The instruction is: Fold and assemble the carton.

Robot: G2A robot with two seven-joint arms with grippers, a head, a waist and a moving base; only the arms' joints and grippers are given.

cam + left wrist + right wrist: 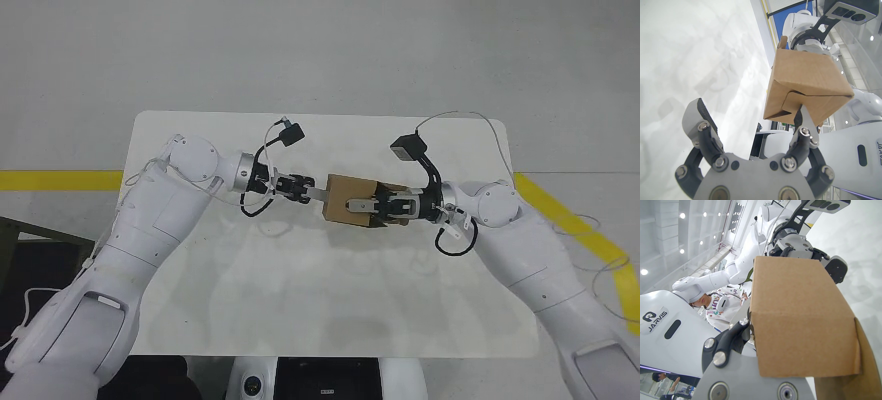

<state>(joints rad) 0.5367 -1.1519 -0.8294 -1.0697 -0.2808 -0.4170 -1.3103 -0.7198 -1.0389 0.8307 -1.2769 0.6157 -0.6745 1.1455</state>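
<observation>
**Item 1.** Brown corrugated cardboard carton (348, 198), box-shaped, lying lengthwise between the two arms over the middle of the white rectangular table (200, 300). We judge it to be held clear of the surface, though we cannot be certain.
- End facing the left arm: locked flaps (791, 106), folded in and interleaved, with a slight gap at one slit.
- End facing the right arm: a loose flap (866, 357) standing out, not yet folded.

**Item 2.** Left gripper (751, 104), grey metal with black ribbed pads. Its jaws are spread wide and hold nothing. One fingertip (803, 111) touches the seam of the closed end, and the other stands free beside the carton.

**Item 3.** Right gripper (385, 207). Its jaws are clamped on the carton at the open end, with one finger (741, 315) against a side wall. Cardboard hides the opposite finger, so we judge the clamp from the top view, where a finger lies along the upper face.

**Step in hand (our judgement).** The first end is closed. The left fingertip presses its last flap home while the right arm steadies the body. We judge the task about half done.

**Next move (our judgement).** The hold should pass to the left gripper on the carton's body. That frees the right gripper to fold and tuck the open end. This calls for a firm yet light grip that neither crushes the walls nor springs the locked flaps.
</observation>
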